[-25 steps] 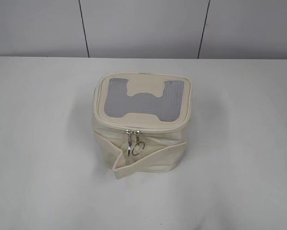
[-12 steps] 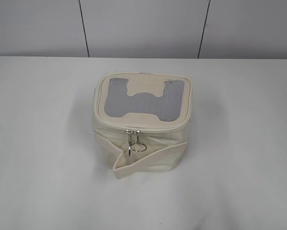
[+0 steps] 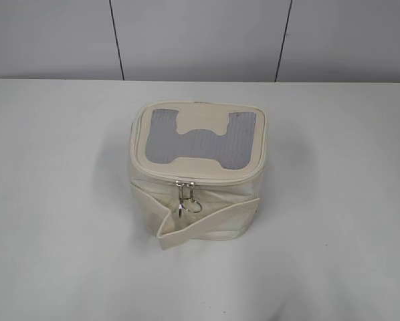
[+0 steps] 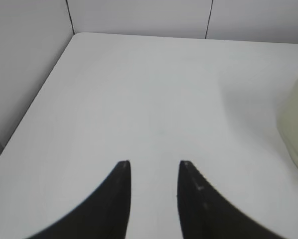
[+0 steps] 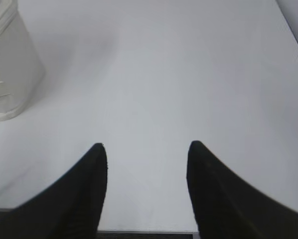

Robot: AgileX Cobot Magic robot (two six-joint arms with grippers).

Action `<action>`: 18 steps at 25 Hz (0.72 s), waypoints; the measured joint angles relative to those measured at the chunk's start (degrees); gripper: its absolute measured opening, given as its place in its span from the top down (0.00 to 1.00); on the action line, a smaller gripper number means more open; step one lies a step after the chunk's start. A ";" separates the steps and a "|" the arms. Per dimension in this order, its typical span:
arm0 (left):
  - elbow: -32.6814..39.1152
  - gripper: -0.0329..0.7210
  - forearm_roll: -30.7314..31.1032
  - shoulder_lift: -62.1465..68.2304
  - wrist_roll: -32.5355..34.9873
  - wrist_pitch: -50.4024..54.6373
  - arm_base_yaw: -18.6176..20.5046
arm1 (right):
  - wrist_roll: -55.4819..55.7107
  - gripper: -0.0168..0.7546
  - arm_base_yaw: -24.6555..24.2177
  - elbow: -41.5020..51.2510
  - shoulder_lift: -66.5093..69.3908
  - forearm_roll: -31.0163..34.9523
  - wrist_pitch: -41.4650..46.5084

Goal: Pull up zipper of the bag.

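Note:
The cream bag [image 3: 193,214] stands in the middle of the white table, its cream top with a grey mesh H patch facing up. The zipper [image 3: 194,179] runs round the top rim; two silver pulls with rings [image 3: 187,198] hang together at the front. A cream strap [image 3: 207,224] crosses the front side. The bag's edge shows at the right of the left wrist view [image 4: 296,129] and at the upper left of the right wrist view [image 5: 9,74]. My left gripper [image 4: 153,164] and right gripper [image 5: 146,147] are open and empty over bare table, apart from the bag. Neither shows in the exterior view.
The white table [image 3: 59,200] stretches round the bag on all sides. A grey panelled wall [image 3: 200,37] stands behind it. The table's left edge [image 4: 34,104] shows in the left wrist view, its near edge [image 5: 144,232] in the right wrist view.
The ring pulls at the bag's front have swung slightly and settled; the bag has not visibly moved, but both grippers have shifted and turned a little.

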 joint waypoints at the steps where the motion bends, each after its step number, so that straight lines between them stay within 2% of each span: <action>1: 0.00 0.63 0.00 0.00 0.02 0.00 -0.01 | 0.00 0.44 -0.37 0.00 0.00 0.00 0.00; 18: 0.00 0.63 0.00 0.00 0.13 0.00 -0.01 | 0.03 0.44 -0.54 0.00 0.00 0.00 -0.01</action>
